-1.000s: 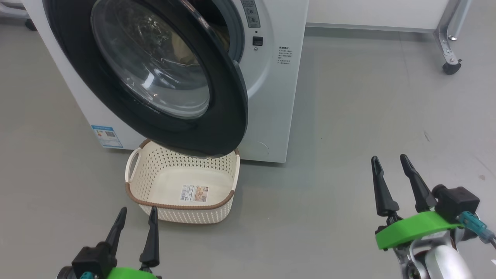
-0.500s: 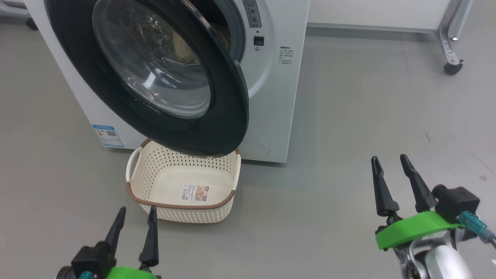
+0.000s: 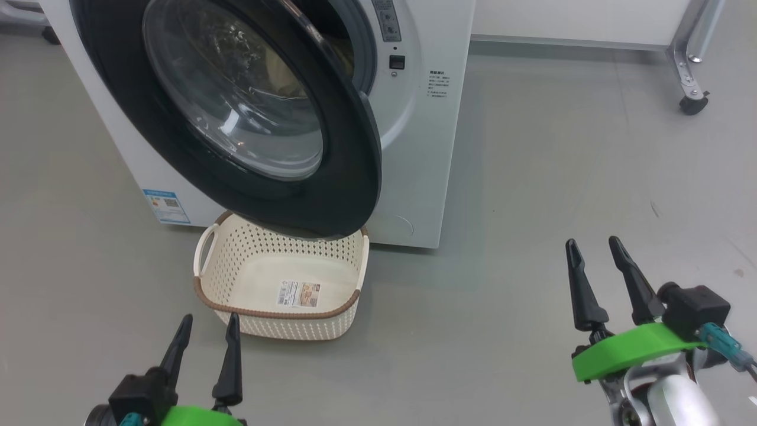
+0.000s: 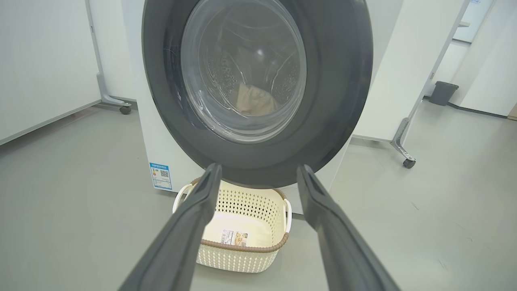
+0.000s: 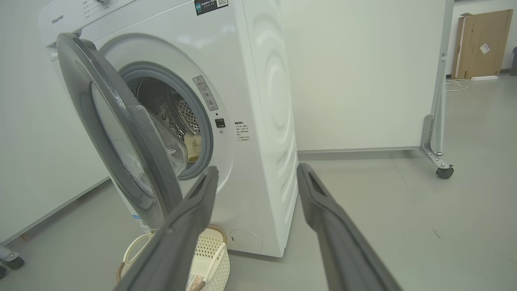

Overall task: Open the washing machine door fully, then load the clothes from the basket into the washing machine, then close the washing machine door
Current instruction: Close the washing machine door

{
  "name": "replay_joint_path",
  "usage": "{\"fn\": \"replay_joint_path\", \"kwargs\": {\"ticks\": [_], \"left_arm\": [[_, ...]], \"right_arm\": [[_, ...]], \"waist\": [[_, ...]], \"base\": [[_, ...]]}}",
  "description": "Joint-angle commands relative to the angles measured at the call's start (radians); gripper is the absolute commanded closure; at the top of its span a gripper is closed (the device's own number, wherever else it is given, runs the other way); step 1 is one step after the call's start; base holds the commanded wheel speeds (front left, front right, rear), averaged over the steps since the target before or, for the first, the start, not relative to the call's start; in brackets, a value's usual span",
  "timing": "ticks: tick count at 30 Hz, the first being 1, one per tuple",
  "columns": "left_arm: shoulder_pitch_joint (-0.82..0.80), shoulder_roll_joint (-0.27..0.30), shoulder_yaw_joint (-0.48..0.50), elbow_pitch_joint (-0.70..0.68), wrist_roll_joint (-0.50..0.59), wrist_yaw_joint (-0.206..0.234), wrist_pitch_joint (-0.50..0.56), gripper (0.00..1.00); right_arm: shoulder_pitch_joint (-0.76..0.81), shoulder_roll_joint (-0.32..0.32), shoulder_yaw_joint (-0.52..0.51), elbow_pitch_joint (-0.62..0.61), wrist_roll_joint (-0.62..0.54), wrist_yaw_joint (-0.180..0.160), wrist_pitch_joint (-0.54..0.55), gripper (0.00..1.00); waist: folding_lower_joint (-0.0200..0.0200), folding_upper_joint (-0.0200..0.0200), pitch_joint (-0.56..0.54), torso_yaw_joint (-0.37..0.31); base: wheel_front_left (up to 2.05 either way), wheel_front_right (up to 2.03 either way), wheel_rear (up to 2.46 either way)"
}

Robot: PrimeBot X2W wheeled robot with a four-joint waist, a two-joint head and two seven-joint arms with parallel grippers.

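The white washing machine (image 3: 420, 148) has its door (image 3: 349, 177), a black ring around a glass bowl, standing part-way open and swung out over the basket. Pale yellow clothes (image 4: 254, 99) lie inside the drum, seen through the glass and also past the door's edge (image 5: 196, 145). The cream basket (image 3: 236, 272) sits on the floor below the door with nothing in it but a sticker on its base. My left gripper (image 3: 211, 317) is open just in front of the basket. My right gripper (image 3: 591, 241) is open over bare floor to the machine's right. Both hold nothing.
White partition panels on wheeled metal legs (image 3: 689, 89) stand behind and to the right of the machine. A dark bin (image 4: 442, 93) and a cardboard sheet (image 5: 478, 44) stand farther off. Grey floor (image 3: 562, 165) stretches to the right of the machine.
The head view has drifted slightly, shifting the whole picture a little right. Door, basket and both grippers keep their places.
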Motion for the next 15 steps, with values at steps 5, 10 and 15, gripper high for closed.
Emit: {"fn": "replay_joint_path", "kwargs": {"ticks": [5, 10, 15], "left_arm": [[-0.061, 0.009, 0.030, -0.029, 0.012, -0.003, -0.011, 0.00], [-0.072, 0.007, 0.015, -0.029, 0.011, -0.003, -0.011, 0.00], [-0.094, 0.002, -0.004, -0.026, 0.008, -0.003, -0.011, 0.00]], "right_arm": [[-0.038, -0.002, 0.000, -0.033, 0.009, 0.003, -0.010, 1.00], [-0.086, -0.003, -0.011, -0.024, 0.015, 0.003, -0.010, 1.00], [-0.169, -0.025, -0.022, -0.022, 0.006, 0.003, -0.010, 1.00]], "waist": [[0.0000, 0.0000, 0.012, 0.011], [0.0000, 0.0000, 0.031, 0.031], [0.0000, 0.0000, 0.050, 0.067]], "base": [[0.00, 0.00, 0.00], [0.00, 0.00, 0.00], [0.00, 0.00, 0.00]]}}
